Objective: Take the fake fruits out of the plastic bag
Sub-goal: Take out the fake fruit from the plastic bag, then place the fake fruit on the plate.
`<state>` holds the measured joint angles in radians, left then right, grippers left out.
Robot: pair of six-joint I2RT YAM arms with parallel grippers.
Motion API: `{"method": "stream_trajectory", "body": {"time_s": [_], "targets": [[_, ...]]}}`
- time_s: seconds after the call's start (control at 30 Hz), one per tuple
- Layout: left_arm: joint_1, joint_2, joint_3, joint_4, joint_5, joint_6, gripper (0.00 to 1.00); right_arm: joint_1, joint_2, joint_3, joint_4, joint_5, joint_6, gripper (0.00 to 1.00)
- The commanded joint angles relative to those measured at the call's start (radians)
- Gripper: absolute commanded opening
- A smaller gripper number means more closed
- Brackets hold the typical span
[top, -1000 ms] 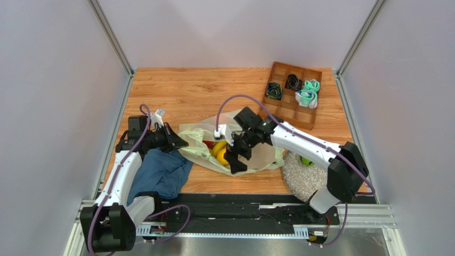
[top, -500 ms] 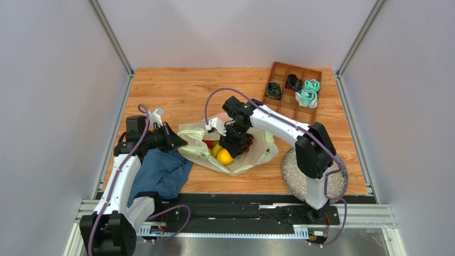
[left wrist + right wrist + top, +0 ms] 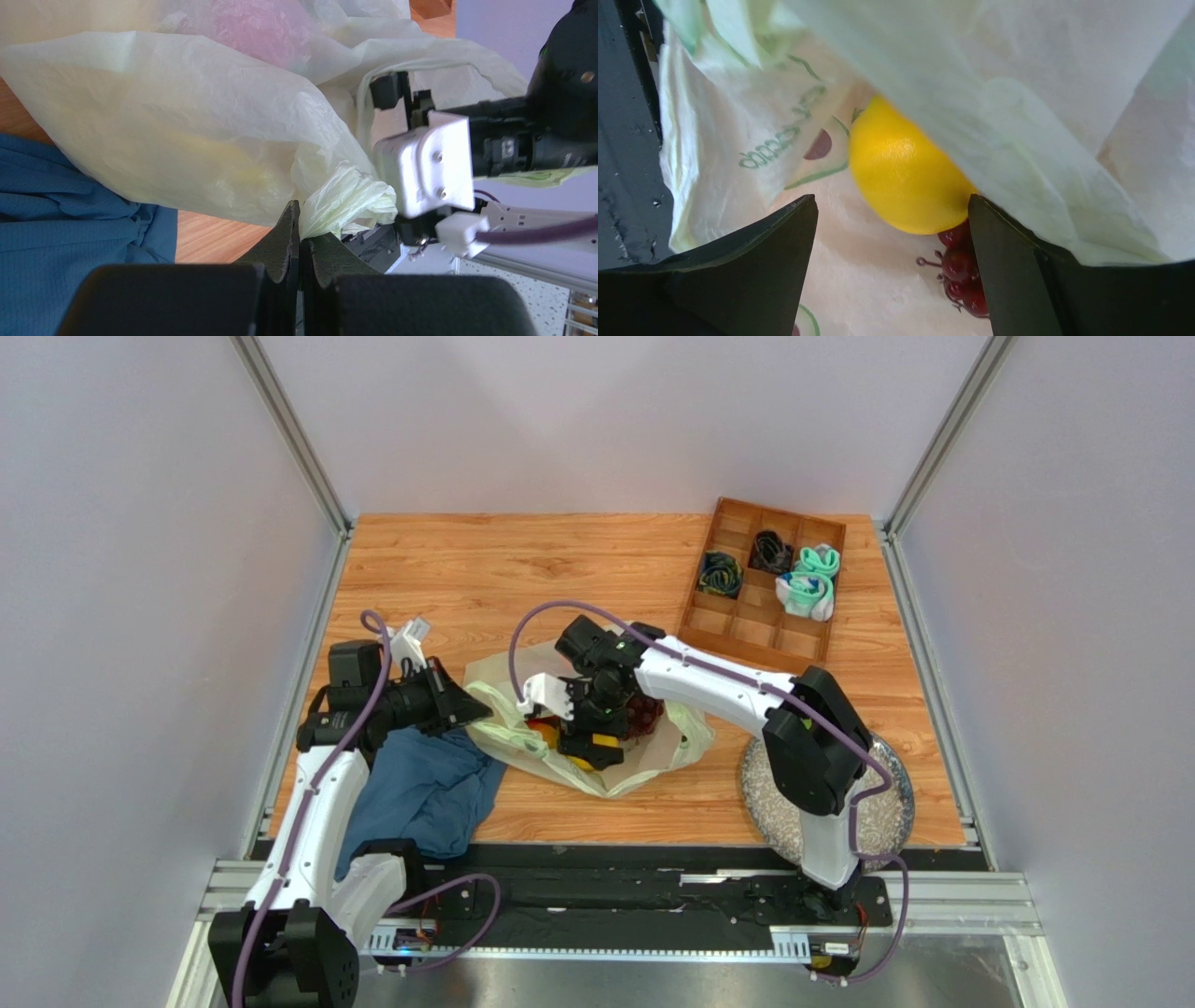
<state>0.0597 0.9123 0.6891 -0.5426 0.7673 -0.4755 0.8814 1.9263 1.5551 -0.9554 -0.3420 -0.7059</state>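
The pale yellow-green plastic bag (image 3: 659, 745) lies on the wood table, mouth open upward. My left gripper (image 3: 471, 706) is shut on the bag's bunched handle (image 3: 344, 199), its pads pressed together in the left wrist view (image 3: 300, 227). My right gripper (image 3: 586, 734) is inside the bag's mouth, open and empty (image 3: 892, 238). Between and just beyond its fingers lies a yellow lemon (image 3: 906, 175), with dark red-purple grapes (image 3: 962, 273) beside the right finger. A pink fruit (image 3: 260, 28) shows through the bag film. Other fruits are partly hidden.
A blue cloth (image 3: 421, 791) lies under my left arm and shows in the left wrist view (image 3: 63, 210). A brown divided tray (image 3: 737, 623) with rolled socks (image 3: 809, 588) stands at the back right. A round speckled mat (image 3: 884, 812) lies at the front right.
My right gripper has moved left and deeper into the bag's mouth, its arm swinging in over the bag. My left gripper has kept its hold on the handle.
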Motion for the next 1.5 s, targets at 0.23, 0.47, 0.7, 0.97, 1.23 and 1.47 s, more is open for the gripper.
{"method": "stream_trajectory", "body": {"time_s": [0.23, 0.47, 0.7, 0.97, 1.23, 1.47], "targets": [[0.015, -0.039, 0.020, 0.006, 0.009, 0.005, 0.00, 0.080, 0.036, -0.026, 0.182, 0.222, 0.016, 0.90], [0.019, -0.050, 0.013, 0.018, 0.015, -0.008, 0.00, 0.120, 0.071, -0.058, 0.176, 0.265, 0.019, 0.81], [0.022, -0.052, 0.013, 0.042, 0.020, -0.020, 0.00, 0.088, -0.187, -0.023, 0.129, 0.191, 0.037, 0.61], [0.022, -0.030, 0.029, 0.130, 0.041, -0.069, 0.00, 0.011, -0.400, 0.181, 0.041, -0.137, 0.141, 0.63], [0.022, -0.049, 0.040, 0.142, 0.044, -0.084, 0.00, -0.361, -0.581, 0.024, 0.035, 0.021, 0.267, 0.61], [0.022, -0.084, 0.012, 0.150, 0.044, -0.106, 0.00, -0.939, -0.763, -0.371, -0.081, 0.106, 0.200, 0.59]]}}
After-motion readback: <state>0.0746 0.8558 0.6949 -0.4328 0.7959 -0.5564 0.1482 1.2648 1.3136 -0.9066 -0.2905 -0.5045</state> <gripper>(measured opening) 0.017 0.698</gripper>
